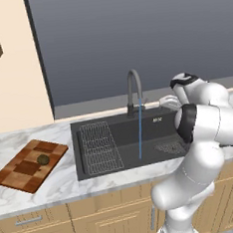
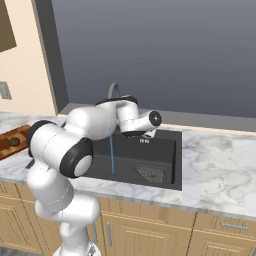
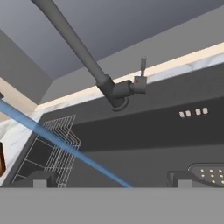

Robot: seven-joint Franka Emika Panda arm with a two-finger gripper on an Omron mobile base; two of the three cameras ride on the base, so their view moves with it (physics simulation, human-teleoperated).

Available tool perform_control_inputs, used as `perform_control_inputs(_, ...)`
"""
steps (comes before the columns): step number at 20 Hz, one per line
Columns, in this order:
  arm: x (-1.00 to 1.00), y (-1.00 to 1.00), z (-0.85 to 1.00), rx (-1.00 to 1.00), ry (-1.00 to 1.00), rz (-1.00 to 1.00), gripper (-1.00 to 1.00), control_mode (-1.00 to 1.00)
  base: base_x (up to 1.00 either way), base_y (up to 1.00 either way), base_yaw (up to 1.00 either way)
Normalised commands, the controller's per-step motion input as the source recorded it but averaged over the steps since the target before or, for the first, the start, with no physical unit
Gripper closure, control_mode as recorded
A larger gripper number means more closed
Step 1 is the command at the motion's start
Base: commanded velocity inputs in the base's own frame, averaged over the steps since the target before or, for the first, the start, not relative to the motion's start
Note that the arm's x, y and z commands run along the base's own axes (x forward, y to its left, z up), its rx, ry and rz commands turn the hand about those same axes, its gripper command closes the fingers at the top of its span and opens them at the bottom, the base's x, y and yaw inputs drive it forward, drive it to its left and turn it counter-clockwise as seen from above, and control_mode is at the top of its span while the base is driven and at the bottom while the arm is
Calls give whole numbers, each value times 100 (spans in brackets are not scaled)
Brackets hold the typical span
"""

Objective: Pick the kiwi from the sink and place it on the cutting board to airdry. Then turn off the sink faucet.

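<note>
The kiwi (image 1: pixel 42 159) lies on the checkered cutting board (image 1: pixel 23 171), on the counter left of the sink (image 1: pixel 117 161). From the other side, the kiwi (image 2: pixel 15 142) shows on the board (image 2: pixel 7 146) at the far left edge. The sink faucet (image 1: pixel 133 89) stands behind the basin, and a blue stream of water (image 1: pixel 139 134) falls from its spout. My gripper (image 3: pixel 111 181) is open and holds nothing. It hovers over the back of the sink, right of the faucet, facing the side lever (image 3: pixel 142 72). The lever is some way off from my fingertips (image 3: pixel 41 179).
A wire rack (image 1: pixel 98 146) fills the left part of the basin and a drain grate (image 1: pixel 168 147) lies at the right. A grey window wall rises behind the faucet. Marble counter (image 2: pixel 220 165) runs on both sides, with wooden cabinets below.
</note>
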Motion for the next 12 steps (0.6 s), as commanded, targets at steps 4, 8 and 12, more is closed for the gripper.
perform_control_inputs(4, 7, -6, -7, 0, 0, 0, -100, -100, 0, 0, 0)
perform_control_inputs(8, 9, -8, -8, 0, 0, 0, -100, -100, 0, 0, 0)
perform_control_inputs(12, 9, -6, -8, 0, -1, 0, -100, -100, 0, 0, 0)
